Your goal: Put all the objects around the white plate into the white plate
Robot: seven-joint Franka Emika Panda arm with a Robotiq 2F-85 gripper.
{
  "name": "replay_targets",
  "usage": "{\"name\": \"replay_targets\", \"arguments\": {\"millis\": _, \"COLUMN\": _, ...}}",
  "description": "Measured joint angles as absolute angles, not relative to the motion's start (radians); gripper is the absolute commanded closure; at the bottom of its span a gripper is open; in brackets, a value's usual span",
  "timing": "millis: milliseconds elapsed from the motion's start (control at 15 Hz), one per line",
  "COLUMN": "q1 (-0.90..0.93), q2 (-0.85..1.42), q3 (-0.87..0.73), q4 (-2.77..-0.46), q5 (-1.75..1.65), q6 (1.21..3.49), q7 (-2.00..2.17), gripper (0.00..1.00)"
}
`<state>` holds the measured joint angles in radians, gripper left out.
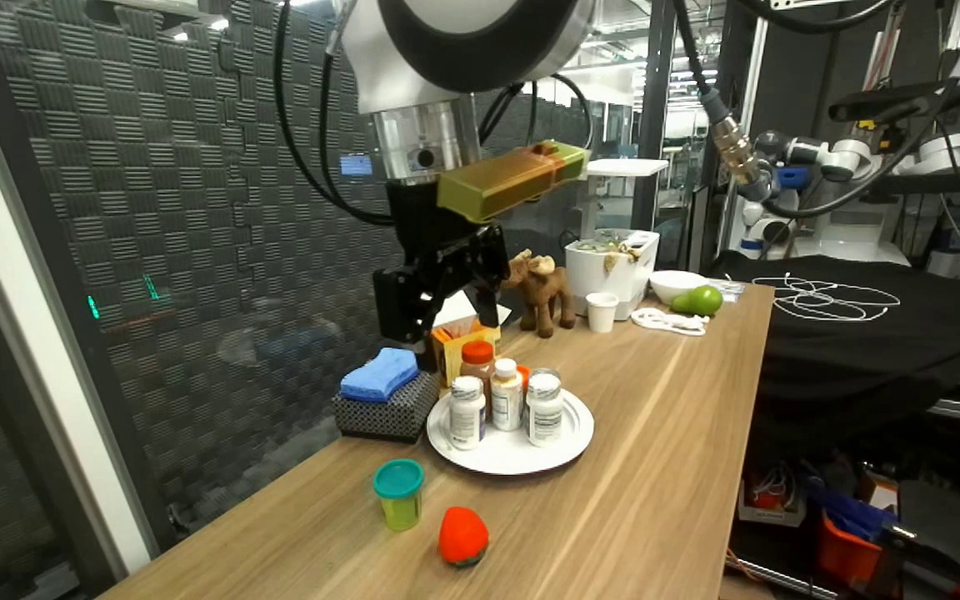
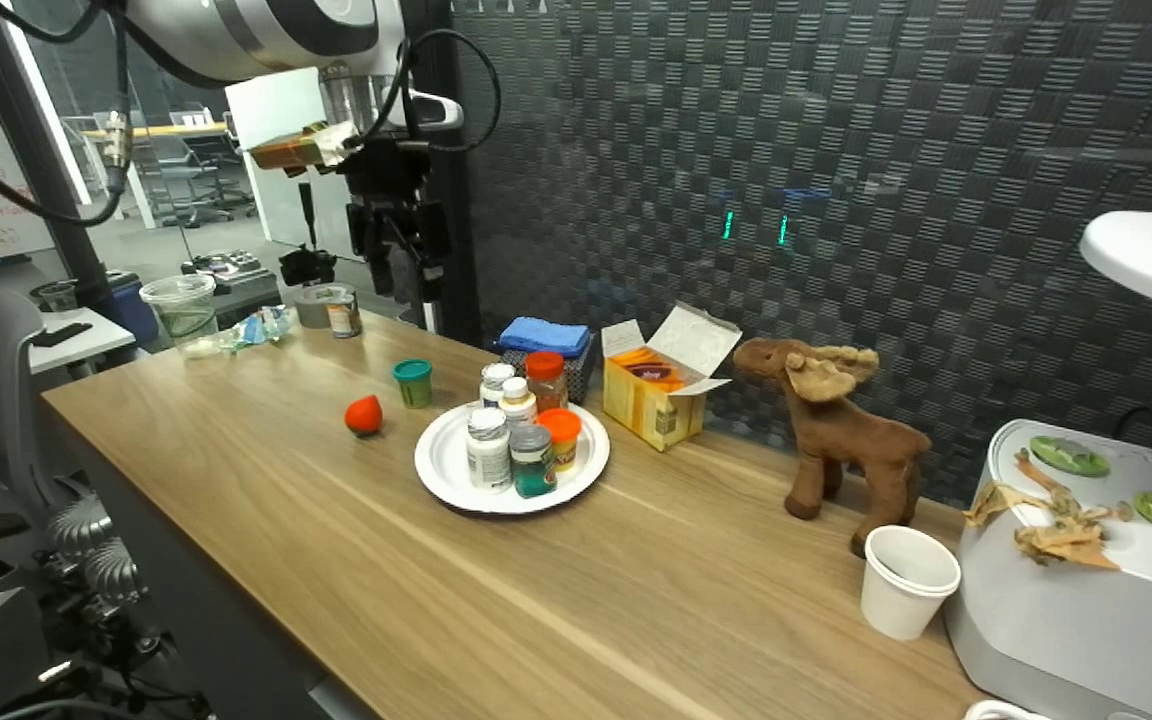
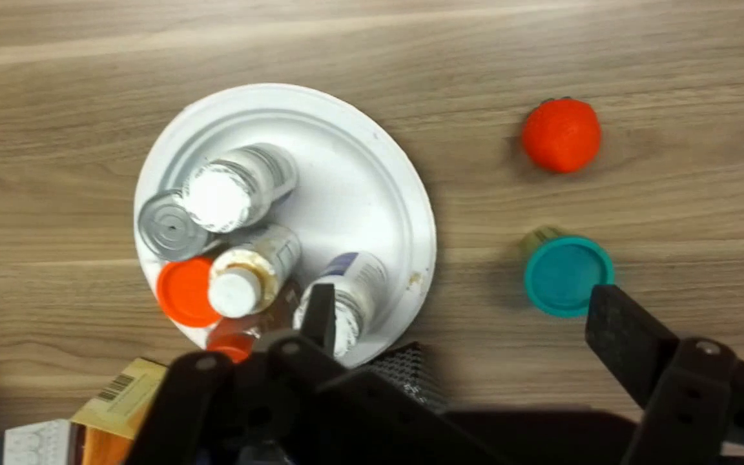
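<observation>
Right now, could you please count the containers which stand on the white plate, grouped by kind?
White bottles: 3
Red-capped jar: 1
Orange-lidded tub: 1
Grey-lidded green container: 1
Total on the white plate: 6

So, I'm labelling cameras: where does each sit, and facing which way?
Exterior view: from the red object end, facing along the table; arm and gripper show.
Exterior view: from the plush moose end, facing the dark wall obliquely; arm and gripper upper left.
Wrist view: on the arm, facing down at the white plate; fingers at bottom.
Both exterior views share the white plate and green cup.
</observation>
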<state>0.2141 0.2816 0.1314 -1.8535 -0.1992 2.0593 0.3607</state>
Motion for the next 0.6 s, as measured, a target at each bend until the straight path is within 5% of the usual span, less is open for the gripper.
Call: {"name": "replay_targets", "arguments": {"millis": 600, "q1": 0.263, "q2": 0.469, "q3": 0.132, "q4": -1.669, "q5": -0.184, "q6": 2.101, "q7": 0.300, "gripper": 0.00}}
